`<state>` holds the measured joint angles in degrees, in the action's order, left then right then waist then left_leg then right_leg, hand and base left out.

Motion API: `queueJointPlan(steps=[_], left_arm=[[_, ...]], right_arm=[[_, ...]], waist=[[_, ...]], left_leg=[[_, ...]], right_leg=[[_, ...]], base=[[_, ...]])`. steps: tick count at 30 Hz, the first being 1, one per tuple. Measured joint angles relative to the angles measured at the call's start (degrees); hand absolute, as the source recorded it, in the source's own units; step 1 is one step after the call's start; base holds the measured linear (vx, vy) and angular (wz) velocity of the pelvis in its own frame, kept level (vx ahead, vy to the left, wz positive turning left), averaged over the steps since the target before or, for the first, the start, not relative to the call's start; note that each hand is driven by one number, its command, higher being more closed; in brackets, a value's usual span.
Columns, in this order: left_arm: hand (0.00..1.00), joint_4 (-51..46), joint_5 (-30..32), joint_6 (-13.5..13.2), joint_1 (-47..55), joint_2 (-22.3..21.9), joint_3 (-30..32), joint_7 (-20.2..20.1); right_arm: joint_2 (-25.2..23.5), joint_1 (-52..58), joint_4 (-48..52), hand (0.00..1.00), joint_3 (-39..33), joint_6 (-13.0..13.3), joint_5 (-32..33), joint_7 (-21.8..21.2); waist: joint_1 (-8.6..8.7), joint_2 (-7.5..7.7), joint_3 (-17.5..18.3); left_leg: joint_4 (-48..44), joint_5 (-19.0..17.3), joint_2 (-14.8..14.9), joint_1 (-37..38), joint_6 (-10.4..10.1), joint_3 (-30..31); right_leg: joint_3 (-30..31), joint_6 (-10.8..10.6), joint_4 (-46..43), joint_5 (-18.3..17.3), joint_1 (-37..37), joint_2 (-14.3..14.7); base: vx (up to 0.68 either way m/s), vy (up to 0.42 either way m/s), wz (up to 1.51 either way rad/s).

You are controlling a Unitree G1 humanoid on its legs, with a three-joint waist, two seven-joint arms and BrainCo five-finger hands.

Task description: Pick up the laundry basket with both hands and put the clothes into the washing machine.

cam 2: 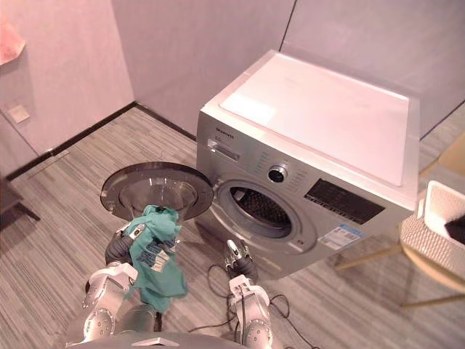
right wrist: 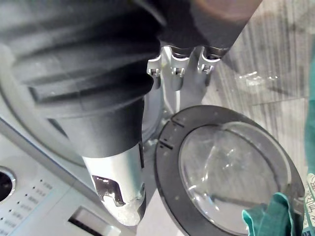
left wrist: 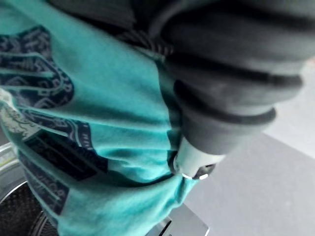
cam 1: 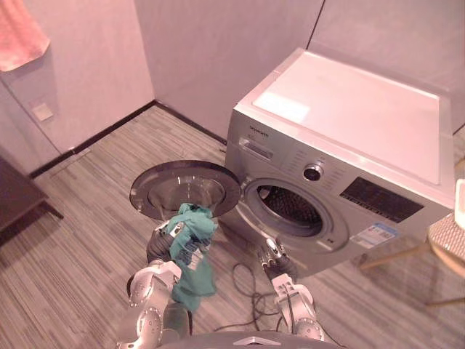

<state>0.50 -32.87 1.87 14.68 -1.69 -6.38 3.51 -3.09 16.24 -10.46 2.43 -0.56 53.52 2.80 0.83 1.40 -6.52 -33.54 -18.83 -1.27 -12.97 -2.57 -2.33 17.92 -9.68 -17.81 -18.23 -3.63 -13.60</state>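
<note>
Garment: teal garment (cam 1: 193, 246) with dark print is up off the floor, bunched at the top and hanging down in front of the open door.
Left hand: left hand (cam 1: 173, 231) has fingers curled into the cloth, gripping it at the top; the left wrist view has teal fabric pressed right against the ribbed cover.
Right hand: right hand (cam 1: 275, 256) is low by the machine's front, just below the drum opening, fingers loosely relaxed and holding nothing.
Door: round glass door (cam 1: 185, 190) is swung wide to the machine's left, directly behind the garment.
Machine: silver front-loading washing machine (cam 1: 349, 123) has its drum opening (cam 1: 290, 209) uncovered and dark inside.
Basket: white laundry basket (cam 2: 427, 236) sits on a beige chair (cam 2: 436, 280) well to the right, with something dark inside.
Wall: pink cloth (cam 1: 14, 33) hangs at upper left.
</note>
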Motion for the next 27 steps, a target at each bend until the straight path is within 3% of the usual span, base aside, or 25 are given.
queueJointPlan(steps=[2, 5, 7, 9, 10, 12, 14, 15, 16, 17, 21, 23, 24, 25, 26, 27], left_arm=[[1.0, 0.0, 0.0, 0.0, 0.1, 0.0, -1.0, 0.0], [1.0, 0.0, 0.1, -0.1, 0.3, 0.8, -1.0, 0.0], [1.0, -0.1, 0.1, -0.7, 0.5, 1.1, -0.4, 0.0], [1.0, 0.0, 0.0, -1.1, 0.7, 1.3, 0.6, 0.1], [1.0, 0.2, -0.1, -1.2, 0.8, 1.4, 0.8, 0.1], [1.0, 0.3, -0.1, -1.3, 1.2, 1.7, 0.9, 0.0], [1.0, 2.0, -0.3, -1.3, 0.5, 2.2, 1.2, -0.1], [1.0, 2.9, -0.4, -1.3, 0.2, 1.8, 1.3, -0.1], [1.0, 3.6, -0.6, -1.3, 0.0, 1.1, 1.2, -0.1], [1.0, 4.2, -0.6, -1.3, -0.6, 0.6, 1.1, -0.2], [1.0, 6.4, -0.6, -1.9, -3.1, 0.6, 1.2, -0.3], [1.0, 6.9, -0.6, -2.0, -3.3, 0.5, 1.8, -0.4], [1.0, 7.0, -0.7, -2.0, -2.8, 0.6, 1.9, -0.4], [1.0, 7.0, -0.7, -2.0, -2.7, 0.6, 1.9, -0.5], [1.0, 6.9, -0.7, -1.9, -1.9, 0.6, 1.9, -0.6], [1.0, 6.8, -0.7, -1.8, -0.7, 0.8, 1.8, -0.7]], right_arm=[[-0.1, 0.2, 0.0, 0.0, -0.9, -0.4, 0.0, -0.4], [-0.1, 1.5, -0.1, 0.0, -1.4, -0.7, -0.2, -1.0], [-0.2, 2.2, -0.3, 0.0, -2.5, -0.8, -1.8, -1.1], [-0.2, 2.5, -0.7, 0.0, -3.6, -0.8, -2.2, -1.1], [-0.2, 2.4, -1.2, 0.0, -3.5, -0.8, -2.2, -1.2], [0.4, 1.0, -3.8, 0.0, -3.8, -0.7, -2.2, -1.3], [1.1, -1.6, -8.1, 0.0, -4.3, -0.7, -2.2, -1.3], [1.8, -1.9, -8.8, 0.0, -4.9, -0.8, -2.2, -1.3], [2.6, -2.7, -8.6, 0.0, -5.6, -0.8, -2.2, -1.3], [3.8, -3.0, -8.6, 0.0, -6.3, -0.7, -2.4, -1.3], [4.8, -2.3, -8.6, 0.0, -8.4, -0.2, -3.5, -1.3], [4.4, -2.3, -8.5, 0.0, -8.3, -0.2, -3.9, -1.3], [4.0, -1.7, -8.4, 0.0, -8.3, -0.2, -3.9, -1.3], [3.8, -1.3, -8.2, 0.0, -8.3, -0.2, -3.9, -1.3], [3.6, -0.6, -6.9, 0.0, -8.2, -0.3, -4.0, -1.3], [3.5, 0.6, -5.1, 0.0, -8.2, -0.2, -3.9, -1.3]], waist=[[-0.21, -1.03, 0.2], [-0.69, -2.0, 0.4], [0.81, -3.54, 0.6], [2.03, -3.66, 1.1], [1.97, -3.63, 1.1], [1.39, -3.48, 1.3], [1.72, -3.94, 1.2], [1.67, -5.37, 0.8], [1.51, -7.19, 0.7], [1.69, -8.03, 0.9], [2.9, -7.92, 0.7], [2.52, -7.42, 0.4], [2.5, -7.24, -0.1], [2.53, -7.16, -0.7], [1.72, -7.06, -1.9], [0.17, -6.28, -2.5]], left_leg=[[1.1, 0.2, -1.0, 1.3, 2.0, -4.3], [6.3, -0.2, -1.2, 7.7, 3.3, -10.7], [10.9, -0.8, 0.4, 13.4, 4.6, -13.6], [13.6, -0.7, 1.6, 15.6, 4.6, -16.0], [14.3, -0.7, 2.1, 16.2, 4.4, -17.0], [15.7, -0.5, 3.2, 17.5, 2.6, -20.3], [16.5, -0.6, 5.0, 18.1, 0.3, -21.8], [17.0, 0.0, 6.0, 18.4, -0.7, -21.7], [18.8, 1.5, 6.7, 18.7, -2.9, -21.7], [20.8, 3.8, 6.6, 19.7, -3.7, -21.1], [20.0, 8.3, 8.2, 22.1, -4.6, -16.7], [11.1, 9.4, 10.3, 19.6, -2.9, -15.0], [2.2, 11.4, 12.1, 16.3, 1.5, -13.7], [-2.7, 13.3, 13.3, 14.6, 4.6, -13.3], [-11.8, 19.6, 15.6, 11.4, 10.2, -13.0], [-19.0, 21.7, 16.7, 8.1, 8.3, -11.3]], right_leg=[[1.9, 0.9, -2.7, 1.9, 3.8, 0.0], [2.4, 2.1, -16.0, 5.9, 11.3, 1.0], [-6.5, 2.0, -27.4, 6.3, 17.8, 2.0], [-17.3, 4.2, -28.9, 5.1, 22.0, 1.1], [-19.9, 4.7, -27.6, 4.9, 22.7, 1.1], [-25.1, 6.6, -19.7, 5.2, 24.5, 1.6], [-28.4, 9.0, -6.3, 11.5, 24.0, 3.9], [-29.2, 9.8, -4.7, 13.5, 23.6, 5.2], [-29.9, 10.7, -2.6, 17.5, 23.7, 6.8], [-29.6, 11.1, -1.9, 18.7, 23.6, 7.6], [-31.4, 11.0, -2.8, 18.5, 19.6, 8.5], [-32.3, 11.4, -2.5, 16.7, 16.7, 9.0], [-33.9, 11.8, -1.2, 15.2, 13.9, 9.4], [-34.6, 12.0, 0.0, 14.4, 11.9, 10.0], [-34.8, 13.0, 2.5, 12.3, 7.6, 10.9], [-34.9, 14.4, 5.0, 9.6, 4.5, 11.2]], base=[[0.24, 0.361, -1.12], [0.16, 0.202, -1.25], [0.1, 0.086, -0.86], [0.1, 0.017, -0.61], [0.14, -0.055, -0.84], [0.13, -0.09, -0.89], [0.15, -0.137, -0.85], [0.18, -0.17, -0.92], [0.22, -0.185, -0.79], [0.25, -0.193, -0.62], [0.17, -0.14, 0.17], [0.24, -0.225, 0.22], [0.2, -0.209, 0.27], [0.17, -0.218, 0.24], [0.18, -0.218, 0.03], [0.19, -0.205, -0.12]])
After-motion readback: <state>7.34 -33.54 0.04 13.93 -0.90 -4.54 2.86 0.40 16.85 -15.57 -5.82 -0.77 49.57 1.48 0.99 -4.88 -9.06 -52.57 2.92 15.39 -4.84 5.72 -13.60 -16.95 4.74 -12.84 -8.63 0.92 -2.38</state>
